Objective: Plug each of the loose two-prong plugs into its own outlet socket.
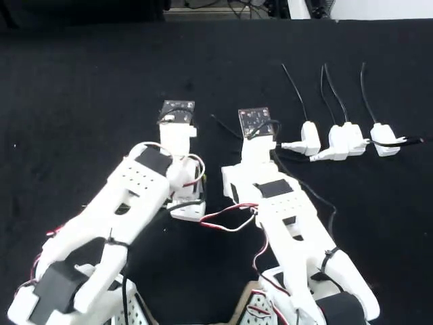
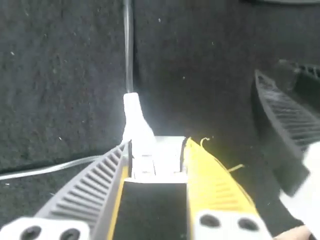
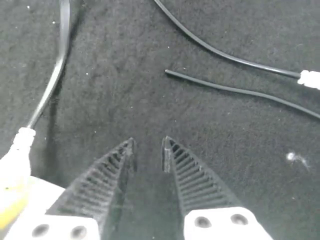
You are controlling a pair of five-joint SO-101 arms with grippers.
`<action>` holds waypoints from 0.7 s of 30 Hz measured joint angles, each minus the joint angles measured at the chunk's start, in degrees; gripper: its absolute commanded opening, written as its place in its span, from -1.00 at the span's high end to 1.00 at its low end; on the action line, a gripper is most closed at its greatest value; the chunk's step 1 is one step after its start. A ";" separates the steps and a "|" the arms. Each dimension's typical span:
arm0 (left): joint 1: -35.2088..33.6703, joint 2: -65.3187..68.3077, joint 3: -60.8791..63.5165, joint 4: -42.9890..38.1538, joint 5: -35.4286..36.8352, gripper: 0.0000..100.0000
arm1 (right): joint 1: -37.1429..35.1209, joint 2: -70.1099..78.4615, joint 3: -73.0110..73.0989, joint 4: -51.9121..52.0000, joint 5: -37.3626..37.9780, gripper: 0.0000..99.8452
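Two arms sit side by side over a black cloth (image 1: pixel 81 81), the left arm (image 1: pixel 135 186) and the right arm (image 1: pixel 291 210), both folded low with their wrists close together. The left gripper (image 2: pixel 156 147) is opening around a white plug (image 2: pixel 137 120), with its grey finger (image 2: pixel 95 180) and yellow finger (image 2: pixel 215 180) on either side of the body. The plug's dark cord (image 2: pixel 128 45) runs straight away across the cloth, and a pale wire (image 2: pixel 50 168) lies beside it. The right gripper (image 3: pixel 148 145) hangs just above the cloth, jaws a little apart with nothing between them. A black cord (image 3: pixel 225 54) and a cut cord end (image 3: pixel 235 90) cross the cloth beyond it. On the right arm's outer side a row of white plug pieces (image 1: pixel 345 140) lies close together, each trailing a thin black lead toward the far edge. Marks on the left wrist board (image 1: pixel 177 110) and the right wrist board (image 1: pixel 256 120) are too small to read.
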 measured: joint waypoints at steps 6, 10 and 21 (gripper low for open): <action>-2.99 -5.54 0.09 0.00 -0.09 0.62 | 0.00 0.00 0.00 0.00 0.00 0.82; -11.60 -11.78 0.18 0.00 -0.09 0.62 | -0.35 0.00 0.00 0.00 0.00 0.82; -38.77 -16.00 19.16 -14.15 -0.09 0.62 | -14.68 0.00 -0.09 0.00 0.00 0.82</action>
